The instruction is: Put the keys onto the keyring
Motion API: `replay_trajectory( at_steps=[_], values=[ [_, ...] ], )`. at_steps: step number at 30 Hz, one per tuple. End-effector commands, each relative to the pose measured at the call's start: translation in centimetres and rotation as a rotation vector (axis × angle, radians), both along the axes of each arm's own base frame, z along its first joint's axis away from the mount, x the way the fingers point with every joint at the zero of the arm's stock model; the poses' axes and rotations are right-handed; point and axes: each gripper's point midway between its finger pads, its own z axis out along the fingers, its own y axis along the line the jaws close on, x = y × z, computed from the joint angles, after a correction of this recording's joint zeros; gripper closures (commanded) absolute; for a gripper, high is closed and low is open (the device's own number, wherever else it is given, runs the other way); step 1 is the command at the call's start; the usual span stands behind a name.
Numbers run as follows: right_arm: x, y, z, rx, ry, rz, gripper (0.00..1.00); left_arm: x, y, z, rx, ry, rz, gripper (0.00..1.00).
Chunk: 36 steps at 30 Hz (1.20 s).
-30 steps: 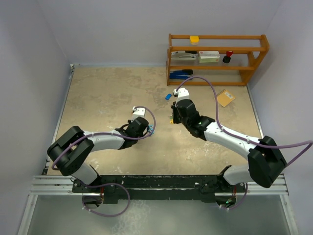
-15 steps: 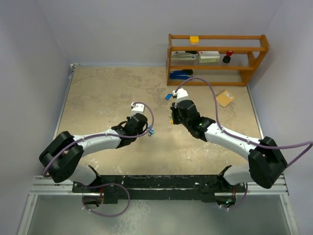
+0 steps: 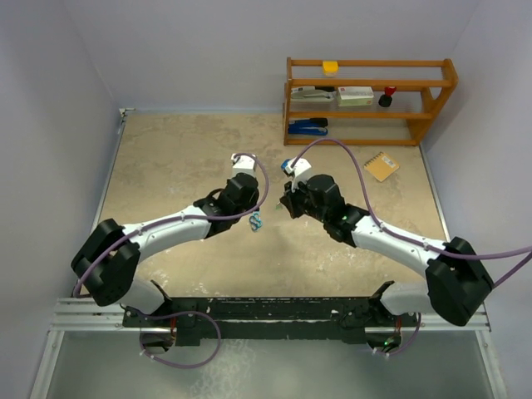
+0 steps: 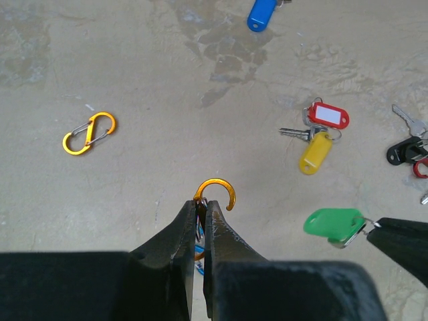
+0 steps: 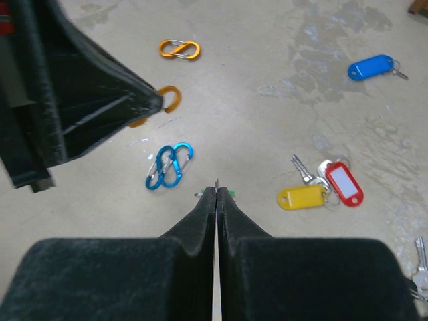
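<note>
L gripper [image 4: 202, 204]: jaws nearly closed, pinching an orange metal figure-eight clip [image 4: 215, 192]. One curved hook end pokes out on each side of the tips; rest hidden btwn the fingers.

R gripper [image 5: 217, 192]: jaws pressed together, gripping the metal end of a small key w/ green oblong plastic tag [image 4: 333, 223]. The tag sticks out free of the tips, off the table. It's clear from the left wrist cam; from the right wrist cam only a green sliver shows beside the tips.

Landmark: pair of blue metal figure-eight clips [image 5: 168, 166], lying flat and touching each other on the beige mottled tabletop [image 3: 183, 158].
- R gripper tips + green-tag key: just beside the blue pair, above the table.
- L gripper + orange clip: near the blue pair. The two grippers' tips are close but apart.
- Second orange figure-eight clip [image 5: 179, 49]: loose on the table, past the L gripper as seen from the blue pair.
- Yellow-tag key [image 5: 302, 197] and red-tag key w/ white label [image 5: 344, 182]: bunched together, touching, on the opposite side of the R gripper from the blue pair.
- Blue-tag key [image 5: 371, 67]: alone, farther from the blue pair than that bunch.
- Black-tag key [image 4: 404, 150]: farther out again, at the edge of the left wrist view.
- Wooden shelf rack [image 3: 370, 100]: well apart from the blue pair, at the back wall.
</note>
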Motion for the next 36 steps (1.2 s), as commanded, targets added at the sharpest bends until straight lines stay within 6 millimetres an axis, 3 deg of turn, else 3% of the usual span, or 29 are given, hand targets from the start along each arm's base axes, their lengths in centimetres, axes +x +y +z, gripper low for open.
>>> replay_trajectory(
  at_steps=[1, 20, 36],
  values=[
    [-0.7, 1.9, 2.8, 0.078, -0.089, 0.125, 1.0, 0.7, -2.5, 1.9, -0.09, -0.016, -0.039, 1.0],
    [-1.2, 2.8, 1.9, 0.087, -0.082, 0.187, 1.0, -0.7, -6.4, 3.6, -0.2, -0.019, -0.154, 1.0],
    [-1.0, 2.7, 1.0, 0.062, -0.067, 0.178, 1.0, -1.3, -7.1, 4.5, -0.211, -0.032, -0.175, 1.0]
  ],
)
